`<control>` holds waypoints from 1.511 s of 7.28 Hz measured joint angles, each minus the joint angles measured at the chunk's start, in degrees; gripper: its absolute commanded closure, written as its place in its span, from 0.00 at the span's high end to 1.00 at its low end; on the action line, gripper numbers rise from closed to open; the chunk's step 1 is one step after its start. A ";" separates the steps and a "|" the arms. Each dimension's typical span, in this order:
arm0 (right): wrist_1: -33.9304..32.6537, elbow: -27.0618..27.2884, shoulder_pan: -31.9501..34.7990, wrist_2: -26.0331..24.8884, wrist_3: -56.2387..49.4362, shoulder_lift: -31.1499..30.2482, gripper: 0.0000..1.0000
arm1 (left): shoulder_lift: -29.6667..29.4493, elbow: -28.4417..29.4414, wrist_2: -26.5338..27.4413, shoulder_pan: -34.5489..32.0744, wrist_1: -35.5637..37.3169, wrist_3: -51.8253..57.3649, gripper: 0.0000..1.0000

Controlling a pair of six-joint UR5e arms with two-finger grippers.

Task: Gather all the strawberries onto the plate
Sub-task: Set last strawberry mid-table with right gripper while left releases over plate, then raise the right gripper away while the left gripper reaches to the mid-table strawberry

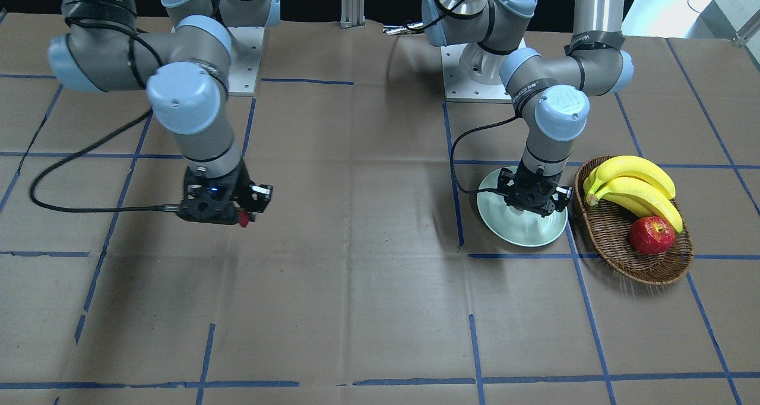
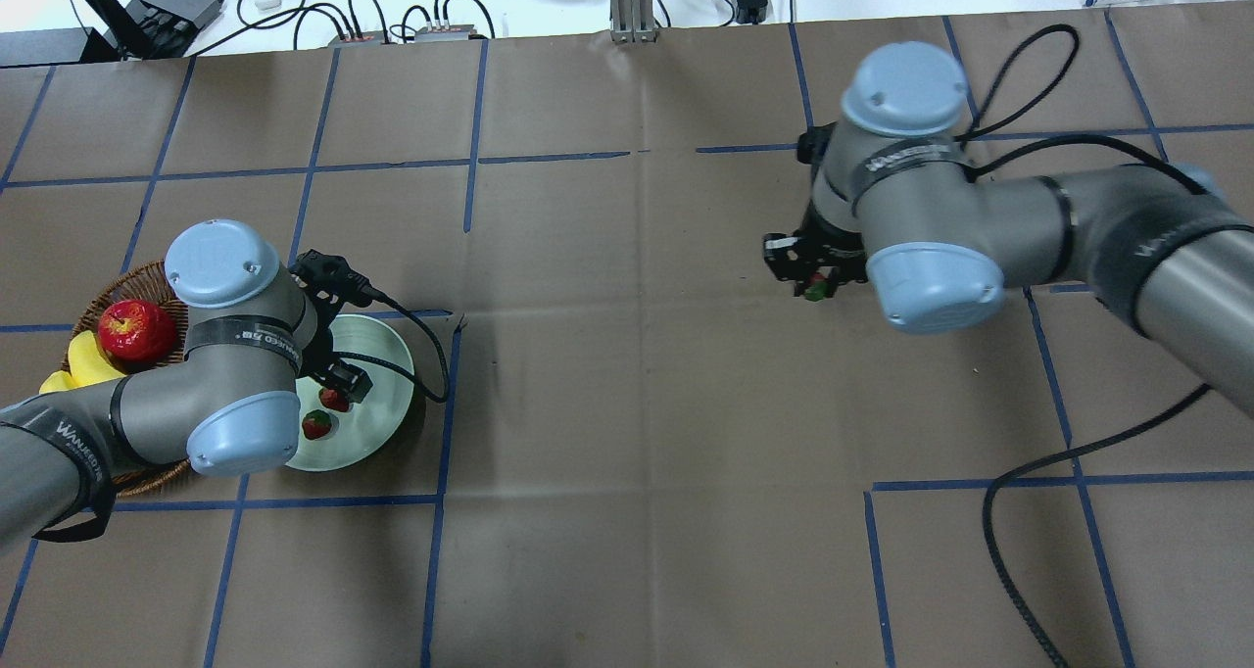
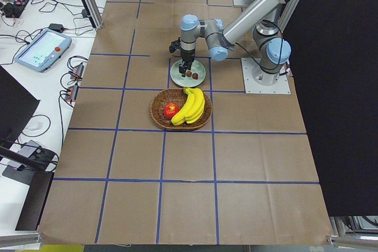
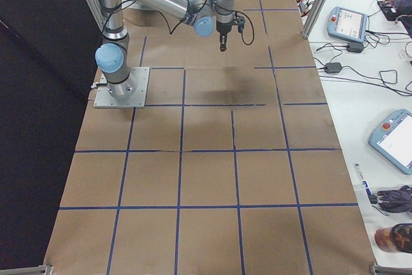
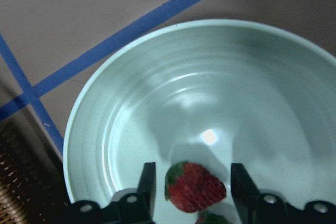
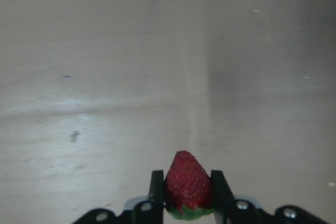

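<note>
**Two strawberries on the plate, one in the right gripper**

We count two strawberries lying inside the plate, close together in the part of it nearest the robot. They are tiny, dark red and dimpled, each with a green leafy top. The plate itself is round, shallow, pale mint green and glossy, with faint rings in its floor and a bright glint near the middle.

The left gripper hangs low over the plate. In its wrist view we see one berry between its two black fingers, with a thin strip of plate showing on either side of it. So the fingers stand apart and grip nothing; that berry rests on the plate. The green top of the other berry peeks in at the bottom edge of that view.

The third strawberry is well apart from the plate, far across the table on the robot's right. The right gripper pinches it from both sides, clear of the brown paper. Its red tip points out past the fingertips and its green leaves sit back toward the palm.

A wicker basket sits just beside the plate, on the side away from the right gripper. It holds bananas and a red apple.
</note>
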 measured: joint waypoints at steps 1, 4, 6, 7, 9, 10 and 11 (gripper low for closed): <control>-0.04 -3.28 4.70 0.71 5.88 3.92 0.06 | 0.00 0.08 -0.48 0.13 -0.01 -0.04 0.78; -0.24 -10.15 10.82 2.71 13.81 13.23 0.07 | 0.26 0.13 -6.04 2.26 -0.32 -0.23 0.78; -0.94 -11.77 11.45 5.93 15.96 15.76 0.50 | 1.03 0.11 -9.42 2.58 -0.47 -2.65 0.78; -1.52 -12.16 11.51 6.60 16.36 16.50 1.00 | 1.49 0.09 -11.08 2.47 -0.52 -5.15 0.78; -2.54 -12.42 11.50 7.00 16.43 17.10 1.00 | 2.20 0.07 -14.11 2.00 -0.72 -10.79 0.89; -2.56 -12.57 11.26 7.01 16.29 16.92 1.00 | 2.41 0.06 -15.60 1.77 -0.88 -13.72 0.96; -1.79 -12.90 10.66 6.91 16.01 15.94 1.00 | 2.68 0.06 -17.00 1.27 -0.97 -16.87 0.99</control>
